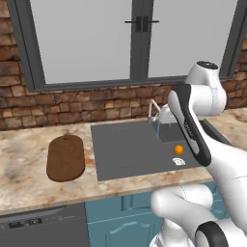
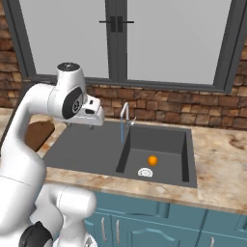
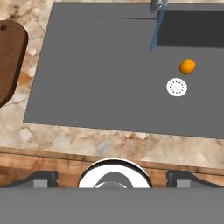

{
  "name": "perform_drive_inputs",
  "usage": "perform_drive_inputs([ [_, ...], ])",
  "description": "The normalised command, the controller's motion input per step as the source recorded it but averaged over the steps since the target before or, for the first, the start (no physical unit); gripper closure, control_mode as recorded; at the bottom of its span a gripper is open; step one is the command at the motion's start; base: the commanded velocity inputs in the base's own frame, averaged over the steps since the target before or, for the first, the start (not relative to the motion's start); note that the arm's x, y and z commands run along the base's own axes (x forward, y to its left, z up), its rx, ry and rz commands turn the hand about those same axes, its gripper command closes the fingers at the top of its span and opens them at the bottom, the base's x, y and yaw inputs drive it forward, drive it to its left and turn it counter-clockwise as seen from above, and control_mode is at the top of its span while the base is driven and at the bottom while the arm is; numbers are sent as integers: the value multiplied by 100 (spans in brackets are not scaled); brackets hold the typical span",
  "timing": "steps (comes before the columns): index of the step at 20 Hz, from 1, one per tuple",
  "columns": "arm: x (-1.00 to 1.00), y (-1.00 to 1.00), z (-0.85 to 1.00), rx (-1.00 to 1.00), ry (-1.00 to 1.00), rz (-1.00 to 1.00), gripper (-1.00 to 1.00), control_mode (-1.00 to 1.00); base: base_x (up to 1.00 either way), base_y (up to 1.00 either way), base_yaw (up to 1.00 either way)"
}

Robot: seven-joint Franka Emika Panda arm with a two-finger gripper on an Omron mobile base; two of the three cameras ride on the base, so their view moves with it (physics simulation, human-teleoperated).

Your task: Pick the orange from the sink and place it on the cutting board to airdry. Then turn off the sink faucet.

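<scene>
Orange and round, the orange is lying on the floor of the sink, just beside the white drain mark and off to one side of the thin blue stream falling from the sink faucet; nothing is touching it. We are holding our gripper high above the front edge of the counter, well apart from the fruit; its finger tips are standing wide apart with nothing between them, so the tool is ready to receive. We are judging the step in hand to be the reach; doing it well calls for swinging across and down into the deep basin, centring the ball between the tips, and keeping clear of the basin wall and the spout. The cutting board is waiting on the counter beside the sink, bare; water is running.
</scene>
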Motion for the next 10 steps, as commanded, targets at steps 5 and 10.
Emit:
perform_drive_inputs([
  [5,-16,-30,0,0,4,0,-100,-100,0,0,0],
  [10,-4,-33,-1,-7,1,0,-100,-100,0,0,0],
])
